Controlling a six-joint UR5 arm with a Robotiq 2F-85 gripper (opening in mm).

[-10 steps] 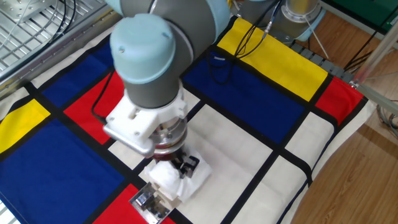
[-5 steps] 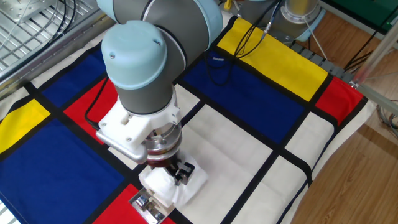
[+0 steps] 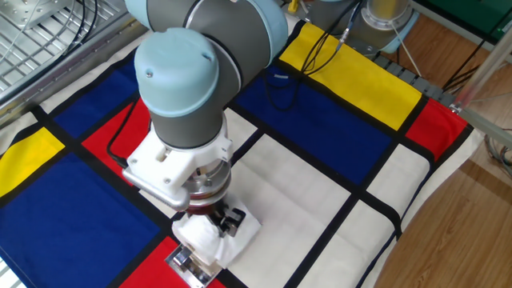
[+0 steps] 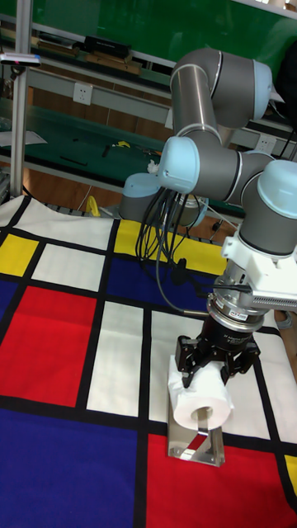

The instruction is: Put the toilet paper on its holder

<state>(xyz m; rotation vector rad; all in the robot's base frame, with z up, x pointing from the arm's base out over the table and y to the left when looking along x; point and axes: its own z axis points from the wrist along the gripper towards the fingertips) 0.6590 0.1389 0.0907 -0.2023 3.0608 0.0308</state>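
Note:
The white toilet paper (image 4: 203,394) hangs in my gripper (image 4: 213,368), which is shut on its upper part, one finger on each side. Its hollow core (image 4: 200,417) faces the tall fixed camera. Directly under the roll lies the shiny metal holder (image 4: 195,446), on the line between a white and a red patch; a slim bar rises from it toward the core. In the fixed view the toilet paper (image 3: 210,237) shows just below the wrist, with the holder (image 3: 189,263) at its lower left, partly hidden. Whether the bar is inside the core I cannot tell.
A cloth of red, blue, yellow and white patches (image 3: 336,120) covers the table. Black cables (image 3: 276,78) trail over it from the arm base (image 3: 376,24). The table's right edge (image 3: 436,184) drops to a wooden floor. A wire rack (image 3: 32,32) stands at the far left.
The arm has shifted slightly left and down, carrying the roll closer to the holder. The grip on the roll is unchanged.

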